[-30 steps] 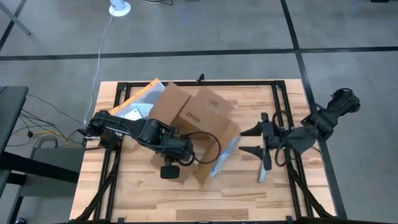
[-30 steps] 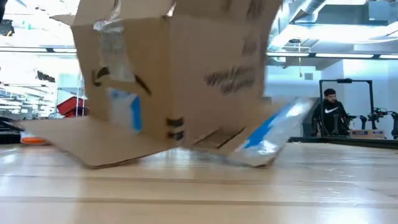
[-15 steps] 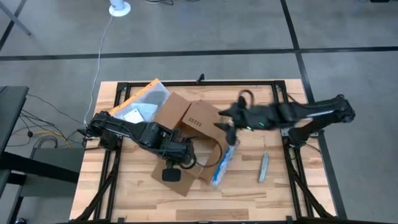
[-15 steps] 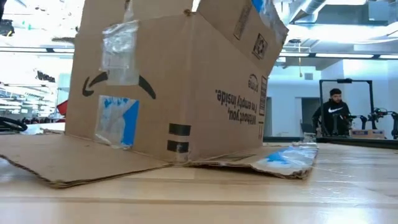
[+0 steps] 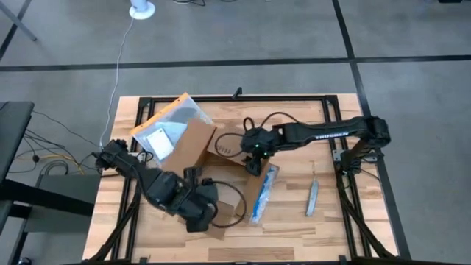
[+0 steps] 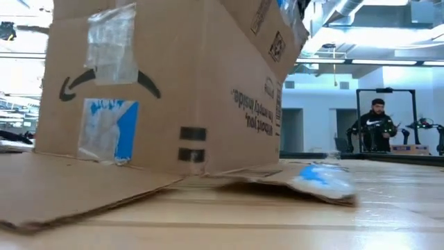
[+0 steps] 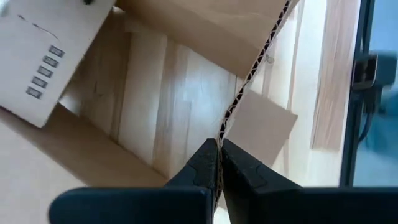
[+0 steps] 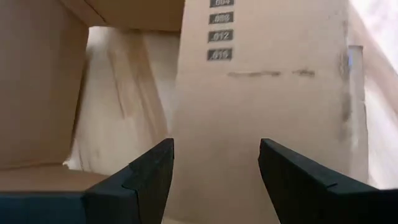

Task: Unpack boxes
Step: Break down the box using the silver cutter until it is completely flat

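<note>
**Left gripper pinching a flap, right gripper spread inside the box**

The box is lying near the middle of the worktop, toward its left half, with its flaps splayed out flat on the wood. In the low view the box is filling most of the frame, showing blue-and-white tape, black marks and a flap resting on the table.

The left gripper is sitting near the front edge of the worktop, its fingers pressed together on the corrugated edge of a box flap; the cardboard is passing straight between the two tips with no gap showing. From above, the left gripper is hard to separate from the arm, so its grip reads only from the wrist view.

The right gripper is reaching in from the right edge toward the middle and is pointing into the box, fingers spread wide, holding nothing. A printed cardboard panel is lying just beyond the fingers; whether they are touching it is unclear. In the high view the right gripper is hovering over the box's right side.

A clear pouch is lying at the back-left corner. A blue-and-white strip is lying just right of the box, and a small tool is resting nearer the right edge.
</note>
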